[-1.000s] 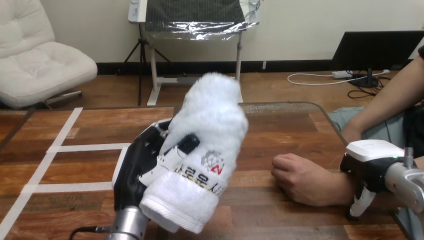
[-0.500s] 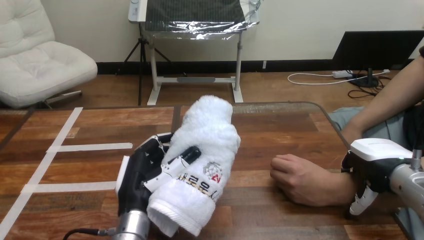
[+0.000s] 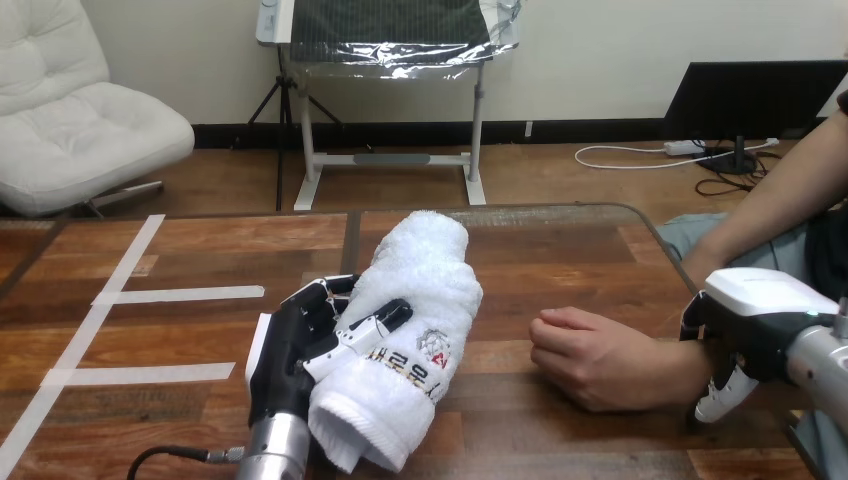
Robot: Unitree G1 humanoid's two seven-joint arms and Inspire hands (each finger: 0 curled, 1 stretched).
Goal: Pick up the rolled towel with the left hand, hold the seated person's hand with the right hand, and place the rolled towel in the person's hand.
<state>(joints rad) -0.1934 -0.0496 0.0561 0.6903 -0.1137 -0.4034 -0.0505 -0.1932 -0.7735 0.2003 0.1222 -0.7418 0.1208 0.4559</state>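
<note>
We judge the rolled towel (image 3: 425,275) soft, light and bulky. It will compress under grip and could unroll if taken by an end, so the middle of the roll is the sound hold. The left hand (image 3: 295,345) is closed round it there, thumb across its front, fingers behind it. The roll lies tilted, low over the bench (image 3: 560,250), apart from the person's hand (image 3: 590,355), which rests loosely curled. The right hand (image 3: 755,320) sits over the person's wrist; whether it grips we cannot tell.
</note>
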